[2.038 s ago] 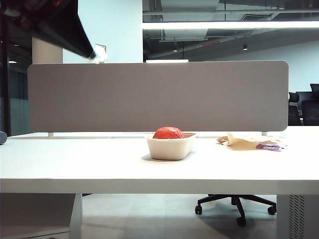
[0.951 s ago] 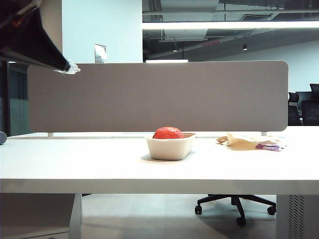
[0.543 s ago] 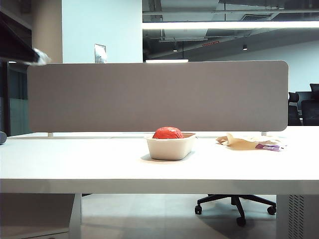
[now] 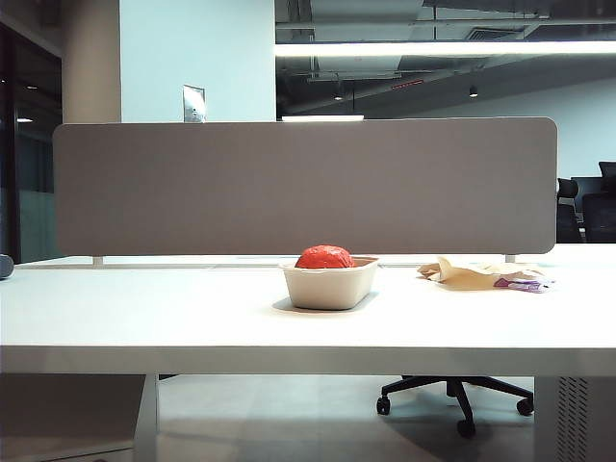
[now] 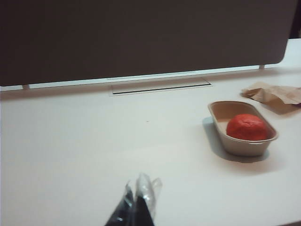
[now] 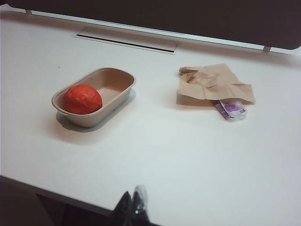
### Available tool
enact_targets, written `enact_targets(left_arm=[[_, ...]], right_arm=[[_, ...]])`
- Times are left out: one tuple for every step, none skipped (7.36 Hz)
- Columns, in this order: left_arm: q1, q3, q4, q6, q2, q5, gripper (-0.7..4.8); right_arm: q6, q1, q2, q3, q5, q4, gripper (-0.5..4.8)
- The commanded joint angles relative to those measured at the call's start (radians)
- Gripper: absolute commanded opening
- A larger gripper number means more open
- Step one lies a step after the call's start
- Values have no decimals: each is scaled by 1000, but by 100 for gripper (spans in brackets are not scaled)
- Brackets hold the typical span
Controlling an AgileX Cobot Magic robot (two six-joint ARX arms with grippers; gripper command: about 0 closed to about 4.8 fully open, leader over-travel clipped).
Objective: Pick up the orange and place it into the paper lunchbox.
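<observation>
The red-orange orange (image 4: 324, 256) (image 5: 246, 127) (image 6: 83, 99) lies inside the beige paper lunchbox (image 4: 330, 286) (image 5: 221, 113) (image 6: 115, 78), at one end of it, in the middle of the white table. My left gripper (image 5: 139, 183) is shut with nothing in it, high above bare table and well away from the lunchbox. My right gripper (image 6: 133, 197) is shut and empty too, hanging over the table's near edge, far from the lunchbox. Neither gripper shows in the exterior view.
A crumpled tan paper (image 4: 469, 274) (image 6: 214, 84) with a purple scrap (image 4: 521, 285) (image 6: 231, 109) lies to the right of the lunchbox. A grey partition (image 4: 304, 187) stands along the table's back edge. An office chair's base (image 4: 457, 395) shows under the table.
The left arm has drawn back to the left and has left the exterior view. The orange, the lunchbox and the paper have stayed put.
</observation>
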Motion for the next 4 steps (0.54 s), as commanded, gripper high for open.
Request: enact_targets(left_arm=[[89, -47, -29, 0, -75, 26, -7], [135, -80, -19, 0, -100, 26, -7], [150, -97, -13, -1, -100, 27, -6], [161, -116, -34, 3, -100, 27, -7]], right_arm=[[0, 1, 0, 5, 1, 14, 0], [0, 1, 0, 5, 1, 14, -1], [0, 1, 0, 5, 1, 14, -1], [0, 1, 0, 5, 1, 13, -1]])
